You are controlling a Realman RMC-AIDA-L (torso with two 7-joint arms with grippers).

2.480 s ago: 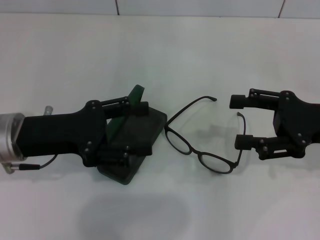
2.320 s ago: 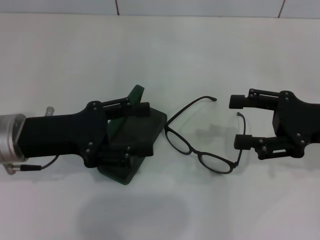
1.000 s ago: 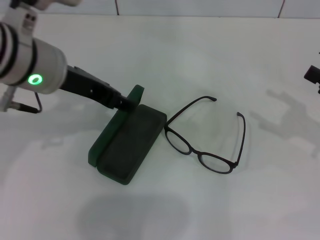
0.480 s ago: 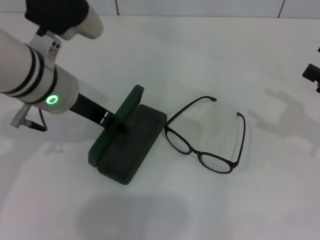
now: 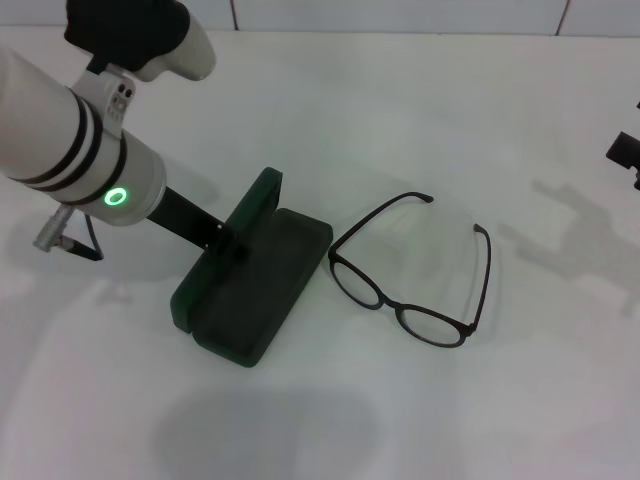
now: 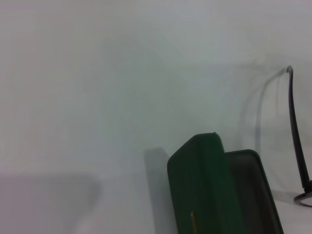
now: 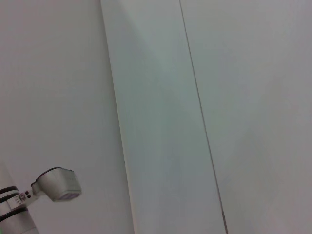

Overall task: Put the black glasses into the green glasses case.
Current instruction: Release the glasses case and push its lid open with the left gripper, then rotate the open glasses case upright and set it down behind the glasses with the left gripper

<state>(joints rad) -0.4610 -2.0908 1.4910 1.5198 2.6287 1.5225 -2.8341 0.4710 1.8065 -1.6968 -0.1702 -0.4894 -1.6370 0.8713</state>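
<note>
White tabletop (image 5: 420, 110) under green glasses case (image 5: 255, 285), black glasses (image 5: 415, 270); fingers' state unclear.

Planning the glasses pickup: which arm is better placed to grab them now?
Probably right. The black glasses lie open on the case's right side, toward the right hand at the table's right edge. The left hand is busy at the green glasses case lid.

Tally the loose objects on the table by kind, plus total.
black glasses: 1
green glasses case: 1
Total: 2
</note>
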